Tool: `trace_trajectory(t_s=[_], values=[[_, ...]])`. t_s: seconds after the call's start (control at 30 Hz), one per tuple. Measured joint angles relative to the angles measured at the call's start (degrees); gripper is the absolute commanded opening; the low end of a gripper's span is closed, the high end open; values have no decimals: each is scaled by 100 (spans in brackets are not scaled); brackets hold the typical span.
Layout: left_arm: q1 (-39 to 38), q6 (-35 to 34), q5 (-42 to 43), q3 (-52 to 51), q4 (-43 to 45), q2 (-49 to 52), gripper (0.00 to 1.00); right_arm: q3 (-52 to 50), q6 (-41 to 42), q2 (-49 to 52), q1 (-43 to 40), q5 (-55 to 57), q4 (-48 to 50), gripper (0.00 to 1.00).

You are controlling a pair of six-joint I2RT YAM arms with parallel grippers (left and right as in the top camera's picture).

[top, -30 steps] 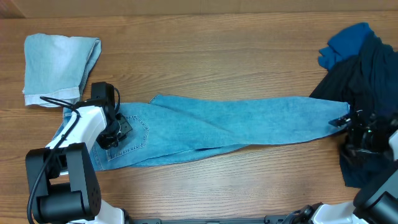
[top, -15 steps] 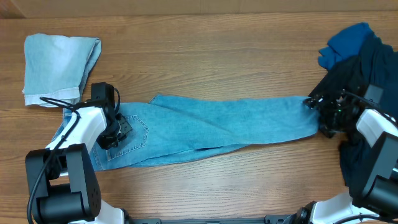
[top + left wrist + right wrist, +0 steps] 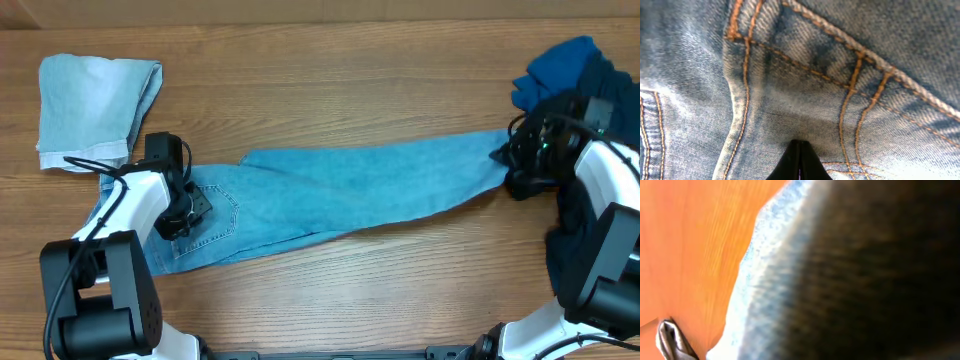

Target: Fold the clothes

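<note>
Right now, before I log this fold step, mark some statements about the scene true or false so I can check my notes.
The jeans lie stretched across the table. True.
The pale denim piece sits at the right end. False: it lies at the left end.
The right gripper is open over bare wood. False: it is shut at the jeans' hem end.
The left gripper rests by a stitched back pocket. True.

Blurred jeans (image 3: pixel 805 275) fill right side, pale edge against orange wood table (image 3: pixel 690 240); small grey piece (image 3: pixel 671 341) bottom-left, unclear.
</note>
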Motion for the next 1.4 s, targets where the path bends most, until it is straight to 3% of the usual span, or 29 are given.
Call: trace_trajectory(t_s=[0.13, 0.27, 0.43, 0.57, 0.7, 0.87, 1.0, 1.17, 1.2, 1.23, 1.27, 1.3, 1.33, 1.4], values=[[111, 151, -83, 57, -205, -367, 8, 833, -140, -190, -4, 898, -852, 4], [144, 485, -146, 503, -389, -1397, 13, 1427, -289, -435, -151, 1899, -1440, 4], [144, 833, 26, 732, -544, -2323, 12, 2085, -710, -675, 48, 2516, -1814, 4], [144, 992, 260, 732, -699, -2411, 10, 2098, -1104, -723, 1182, 2638, -1937, 4], [144, 1062, 367, 732, -866, -2411, 10, 2103, -1521, -723, 2876, 2640, -2157, 4], [144, 1062, 402, 732, -881, -2411, 10, 1622, -1827, -730, 4188, 2647, -2076, 4], [144, 1099, 535, 734, -885, -2411, 10, 876, -1742, -737, 4774, 2658, -1453, 4], [144, 1211, 691, 879, -907, -2505, 13, 699, -1637, -514, 5106, 2691, -780, 4], [144, 1213, 706, 890, -909, -2566, 14, 699, -1624, -459, 5156, 2704, -719, 28], [144, 1213, 708, 896, -911, -2612, 14, 697, -1600, -420, 5219, 2719, -717, 59], [144, 1217, 717, 903, -916, -2658, 14, 695, -1537, -404, 5283, 2730, -706, 81], [144, 1228, 728, 909, -925, -2686, 14, 688, -1528, -396, 5366, 2721, -643, 91], [144, 1231, 732, 911, -929, -2691, 14, 684, -1513, -396, 5442, 2695, -549, 94], [144, 1231, 748, 911, -933, -2691, 14, 684, -1519, -396, 5635, 2496, -356, 90]])
